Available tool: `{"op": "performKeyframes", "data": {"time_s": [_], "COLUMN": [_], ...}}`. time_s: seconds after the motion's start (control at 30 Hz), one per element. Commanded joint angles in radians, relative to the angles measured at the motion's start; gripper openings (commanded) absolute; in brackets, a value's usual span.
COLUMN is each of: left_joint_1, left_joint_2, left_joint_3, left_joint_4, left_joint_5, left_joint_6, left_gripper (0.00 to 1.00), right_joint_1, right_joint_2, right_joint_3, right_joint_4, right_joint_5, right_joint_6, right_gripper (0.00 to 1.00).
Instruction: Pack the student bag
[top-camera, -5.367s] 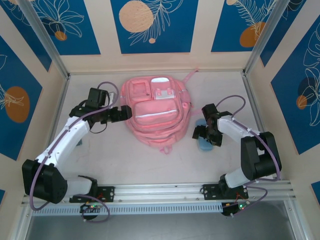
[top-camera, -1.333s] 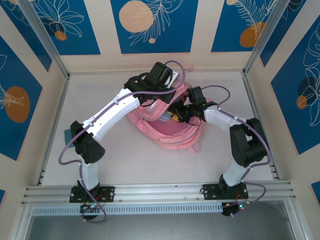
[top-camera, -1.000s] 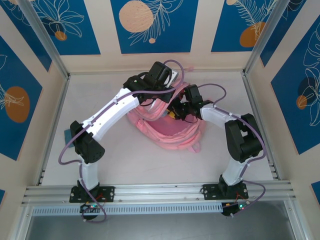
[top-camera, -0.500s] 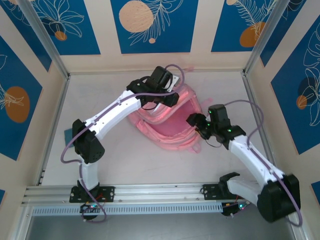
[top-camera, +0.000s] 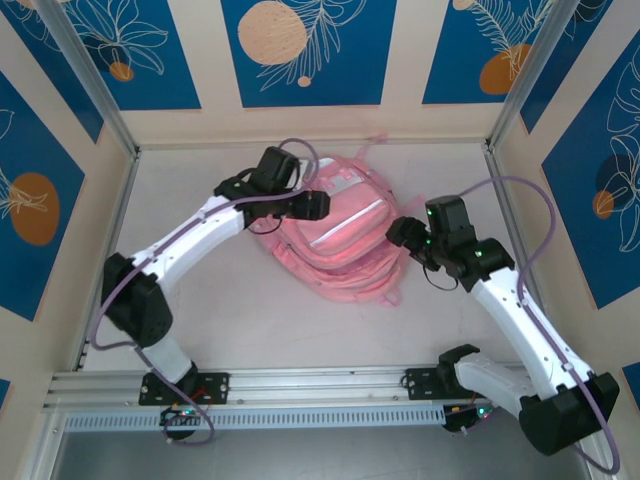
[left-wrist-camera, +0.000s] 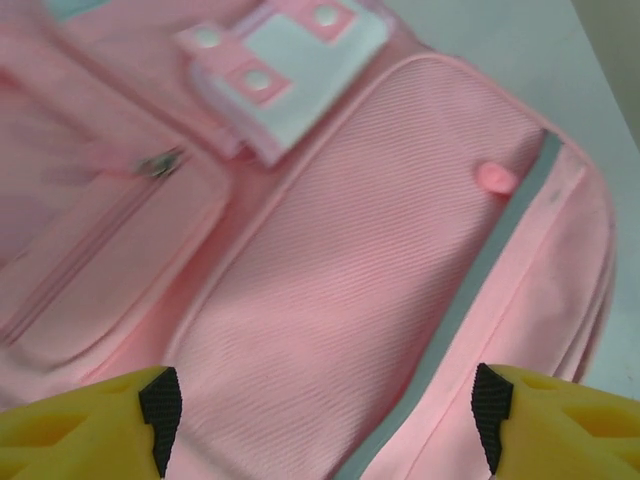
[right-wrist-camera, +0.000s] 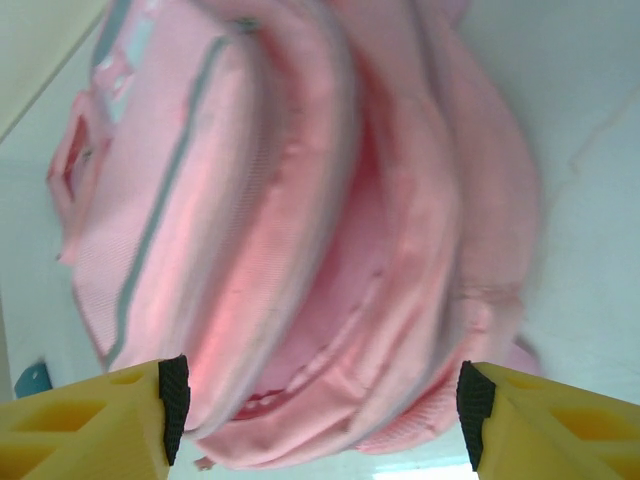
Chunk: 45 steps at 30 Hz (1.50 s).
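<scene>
The student bag (top-camera: 335, 240) is a big pink backpack lying flat mid-table, its front pockets and pale reflective strip (top-camera: 347, 224) facing up. My left gripper (top-camera: 314, 204) hovers open over the bag's upper left. In the left wrist view its yellow fingers (left-wrist-camera: 85, 425) stand wide apart above the bag's front pocket (left-wrist-camera: 340, 270) and grey strip (left-wrist-camera: 478, 292), with nothing between them. My right gripper (top-camera: 398, 233) is open at the bag's right side. In the right wrist view the right gripper (right-wrist-camera: 315, 415) faces the bag's side folds and a partly open zip seam (right-wrist-camera: 330, 345).
A pink strap (top-camera: 372, 146) trails toward the back wall. A white patch with pink snaps (left-wrist-camera: 290, 60) sits on the upper pocket. A small teal thing (right-wrist-camera: 30, 380) shows at the left edge of the right wrist view. Walls close the table on three sides.
Both grippers have drawn away from the bag's opening, the left one to the left and the right one to the right. The bag has settled flat with its front facing up.
</scene>
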Motion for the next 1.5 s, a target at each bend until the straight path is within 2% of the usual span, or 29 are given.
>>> {"op": "performKeyframes", "data": {"time_s": [0.0,0.13,0.27,0.47,0.57,0.73,0.9,1.2,1.47], "left_joint_1": [0.038,0.057,0.057,0.056,0.056,0.056,0.056,0.057,0.056], "left_joint_2": [-0.106,-0.203,-0.272,-0.3,-0.28,-0.245,-0.195,-0.115,-0.065], "left_joint_3": [-0.149,-0.321,-0.455,-0.557,-0.555,-0.541,-0.504,-0.428,-0.384], "left_joint_4": [0.066,0.087,0.125,0.217,0.203,0.186,0.152,0.118,0.073], "left_joint_5": [-0.025,-0.041,-0.03,0.062,0.067,0.056,0.062,0.04,0.027], "left_joint_6": [-0.026,0.073,0.118,0.18,0.23,0.295,0.344,0.412,0.453], "left_gripper": [0.78,0.77,0.76,0.73,0.68,0.6,0.49,0.35,0.31], "right_joint_1": [0.052,0.141,0.212,0.264,0.269,0.256,0.223,0.161,0.119], "right_joint_2": [0.093,0.233,0.343,0.439,0.437,0.405,0.35,0.273,0.211], "right_joint_3": [0.069,0.155,0.235,0.306,0.3,0.283,0.242,0.174,0.126], "right_joint_4": [0.008,0.018,0.014,0.0,0.004,-0.026,-0.019,-0.023,-0.054], "right_joint_5": [-0.038,-0.064,-0.073,-0.107,-0.119,-0.1,-0.103,-0.122,-0.093], "right_joint_6": [-0.068,-0.087,-0.102,-0.102,-0.105,-0.123,-0.127,-0.118,-0.103], "right_gripper": [0.73,0.73,0.71,0.7,0.72,0.87,0.97,0.97,0.95]}}
